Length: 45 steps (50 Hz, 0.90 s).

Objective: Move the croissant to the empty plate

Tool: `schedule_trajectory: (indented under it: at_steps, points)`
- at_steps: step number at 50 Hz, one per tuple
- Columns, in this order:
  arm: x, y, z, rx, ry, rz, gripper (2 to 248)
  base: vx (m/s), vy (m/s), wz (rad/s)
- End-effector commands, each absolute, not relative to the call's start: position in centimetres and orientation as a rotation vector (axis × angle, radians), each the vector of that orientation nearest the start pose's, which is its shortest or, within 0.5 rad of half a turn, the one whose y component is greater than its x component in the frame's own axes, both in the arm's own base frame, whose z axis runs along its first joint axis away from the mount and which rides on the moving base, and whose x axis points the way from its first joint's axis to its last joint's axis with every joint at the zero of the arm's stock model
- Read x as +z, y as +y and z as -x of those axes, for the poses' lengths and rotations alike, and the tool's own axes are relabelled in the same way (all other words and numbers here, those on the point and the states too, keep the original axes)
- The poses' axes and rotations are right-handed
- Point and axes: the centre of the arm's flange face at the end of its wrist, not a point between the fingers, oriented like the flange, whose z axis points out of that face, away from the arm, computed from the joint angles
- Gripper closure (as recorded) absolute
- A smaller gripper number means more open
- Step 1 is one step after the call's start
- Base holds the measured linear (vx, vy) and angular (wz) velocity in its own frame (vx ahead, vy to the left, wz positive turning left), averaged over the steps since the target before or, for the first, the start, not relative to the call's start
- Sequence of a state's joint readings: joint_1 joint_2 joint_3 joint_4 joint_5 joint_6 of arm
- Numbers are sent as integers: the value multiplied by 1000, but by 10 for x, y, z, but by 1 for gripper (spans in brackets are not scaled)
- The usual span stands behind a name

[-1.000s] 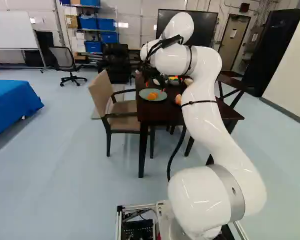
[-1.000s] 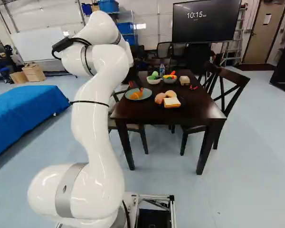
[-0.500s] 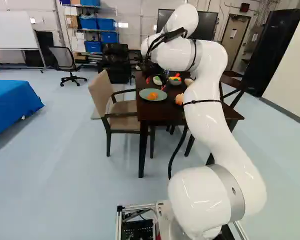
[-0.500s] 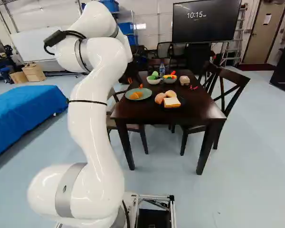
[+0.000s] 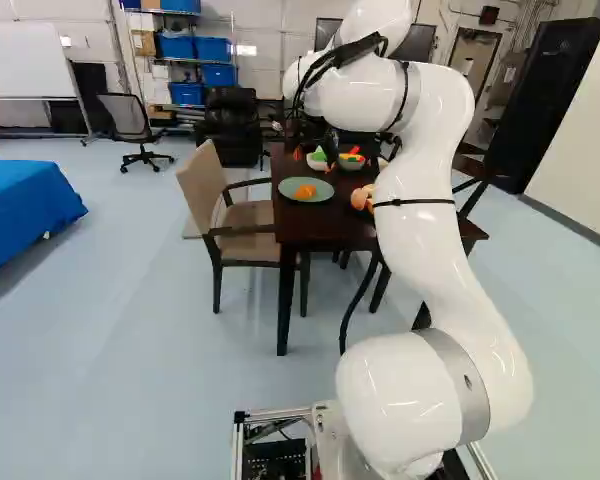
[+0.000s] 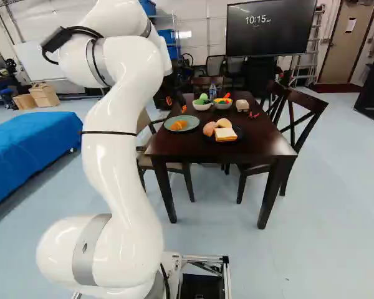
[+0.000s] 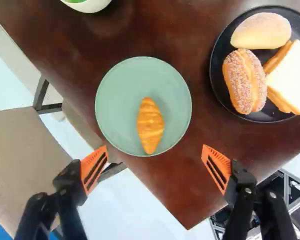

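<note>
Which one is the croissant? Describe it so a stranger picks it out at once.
On the dark wooden table stands a round pale green plate. The golden, ridged croissant, pointed at both ends, lies alone on it; the other breads share the black plate.

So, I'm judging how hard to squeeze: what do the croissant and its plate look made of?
Croissant: perhaps foam or soft plastic, fairly matte; its strong orange and regular ridges suggest a toy. Green plate: maybe ceramic or hard plastic; smooth, low sheen, even colour.
</note>
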State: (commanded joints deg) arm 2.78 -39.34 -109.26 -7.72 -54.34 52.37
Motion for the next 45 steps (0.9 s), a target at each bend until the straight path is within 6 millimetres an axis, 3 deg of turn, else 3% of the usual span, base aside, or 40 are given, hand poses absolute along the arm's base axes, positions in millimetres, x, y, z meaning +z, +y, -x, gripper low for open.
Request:
schedule_trajectory:
  at_steps: [19, 45]
  points:
    - [602, 24, -698, -432, 1217, 2856, 3, 0, 0, 0]
    - [600, 24, -696, -443, 1199, 2856, 3, 0, 0, 0]
